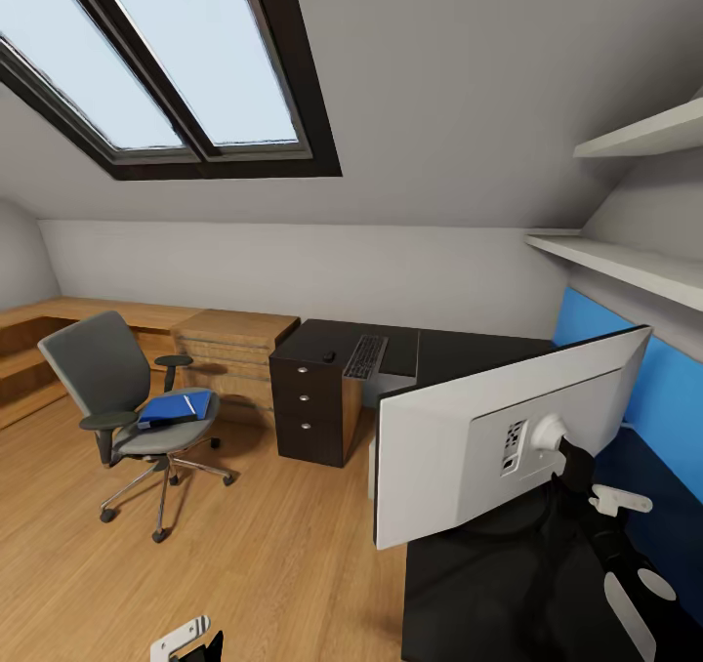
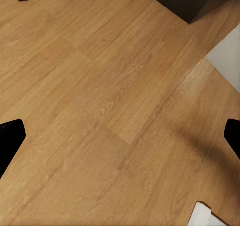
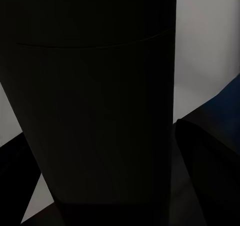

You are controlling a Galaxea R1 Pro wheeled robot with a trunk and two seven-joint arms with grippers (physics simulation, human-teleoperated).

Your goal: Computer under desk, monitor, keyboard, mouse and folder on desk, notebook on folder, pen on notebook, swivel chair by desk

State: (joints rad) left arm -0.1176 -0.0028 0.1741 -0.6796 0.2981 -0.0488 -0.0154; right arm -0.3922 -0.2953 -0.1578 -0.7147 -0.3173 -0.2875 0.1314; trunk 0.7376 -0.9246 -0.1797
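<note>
No legible text, brand, number or sign was found in any view. The back panel of the monitor point(image 1: 498, 442) carried a small dark patch of port markings at about 9 o'clock from its mount, too small to read.
</note>
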